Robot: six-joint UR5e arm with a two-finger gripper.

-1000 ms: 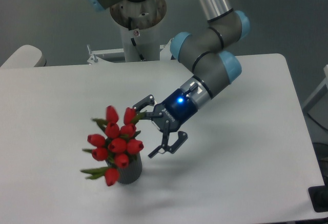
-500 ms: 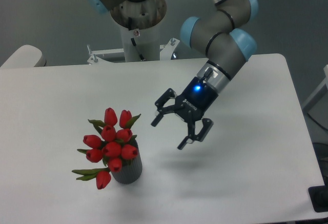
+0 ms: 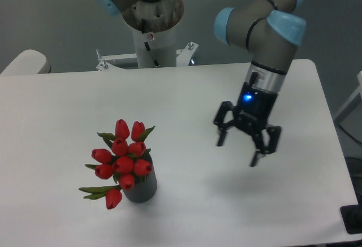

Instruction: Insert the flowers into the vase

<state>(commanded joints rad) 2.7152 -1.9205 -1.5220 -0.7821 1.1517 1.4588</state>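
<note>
The red tulip bunch (image 3: pixel 123 156) with green leaves stands with its stems inside the small dark grey vase (image 3: pixel 141 188) on the white table, front left. One bud hangs low over the vase's left side. My gripper (image 3: pixel 238 149) is open and empty, fingers pointing down, held above the table well to the right of the flowers.
The arm's white pedestal (image 3: pixel 154 32) stands at the table's back edge. A pale rounded object (image 3: pixel 25 63) sits at the far left, off the table. A dark item (image 3: pixel 352 220) is at the lower right corner. The white table (image 3: pixel 68 105) reaches right to about x=600.
My open gripper has drawn away from the flowers to the right and turned its fingers downward. The flowers have settled in the vase and stayed there.
</note>
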